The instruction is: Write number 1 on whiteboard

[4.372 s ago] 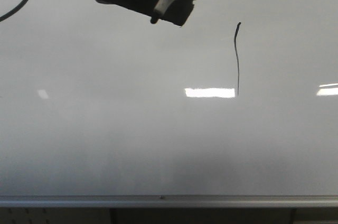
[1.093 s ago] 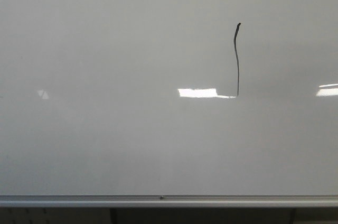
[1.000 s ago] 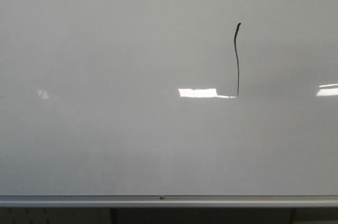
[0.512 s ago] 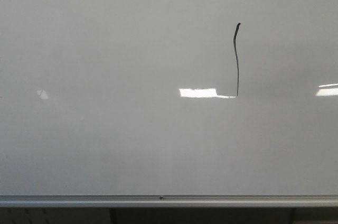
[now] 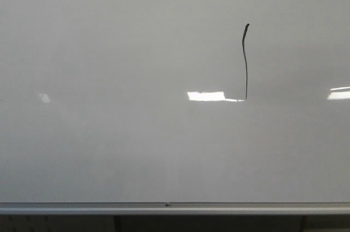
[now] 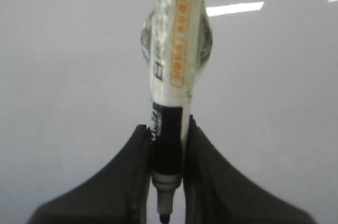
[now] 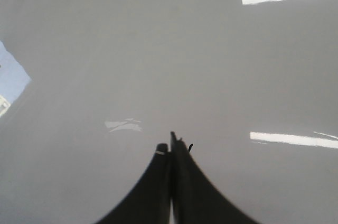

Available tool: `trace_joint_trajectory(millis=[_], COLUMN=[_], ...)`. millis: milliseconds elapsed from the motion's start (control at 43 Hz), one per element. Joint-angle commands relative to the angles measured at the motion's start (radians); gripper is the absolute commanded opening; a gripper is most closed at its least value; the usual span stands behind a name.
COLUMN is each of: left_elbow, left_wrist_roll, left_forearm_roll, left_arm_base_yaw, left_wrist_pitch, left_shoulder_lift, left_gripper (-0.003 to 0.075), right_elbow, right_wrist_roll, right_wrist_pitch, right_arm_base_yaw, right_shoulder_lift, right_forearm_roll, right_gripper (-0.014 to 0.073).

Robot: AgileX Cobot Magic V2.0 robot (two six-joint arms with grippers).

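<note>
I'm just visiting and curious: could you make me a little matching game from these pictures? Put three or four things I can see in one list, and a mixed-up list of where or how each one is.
Things:
1. the number 1
2. marker
3. right gripper
4. silver rail

Descriptions:
A. closed, with nothing between its fingers
B. runs along the bottom edge of the whiteboard
C. clamped in the left gripper
D. thin black vertical stroke, right of the board's middle

Pairs: 1-D, 2-C, 3-A, 4-B
</note>
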Motion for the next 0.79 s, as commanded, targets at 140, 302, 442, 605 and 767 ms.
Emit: trace_joint_trajectory(millis=[140, 302, 442, 605, 767], left_elbow=[-0.036, -0.036, -0.045, -0.105, -0.178], left_wrist_roll=[0.077, 0.072, 0.070, 0.070, 0.063], left_forearm_roll=[-0.105, -0.129, -0.129, -0.129, -0.163], left_arm_base_yaw=[0.013, 0.056, 0.062, 0.062, 0.062], left_wrist_pitch=[-0.136, -0.157, -0.231, -0.239, -0.244], left_shoulder_lift=[0.006, 0.104, 0.225, 0.432, 0.607], left_gripper=[-0.0020, -0.0020, -0.0020, -0.0020, -0.0020], right_elbow=[-0.021, -0.021, -0.021, -0.021, -0.021], right_wrist_roll=[-0.015, -0.015, -0.015, -0.015, -0.015], right_wrist_pitch=[-0.046, -0.046, -0.046, -0.046, -0.046], right_arm_base_yaw=[-0.002, -0.002, -0.002, -0.002, -0.002], right_shoulder_lift=[0.010, 0.010, 0.010, 0.010, 0.010], right_forearm_roll=[0.027, 0.027, 0.027, 0.027, 0.027], right_gripper=[-0.0117, -0.0117, -0.0117, -0.0117, -0.0117])
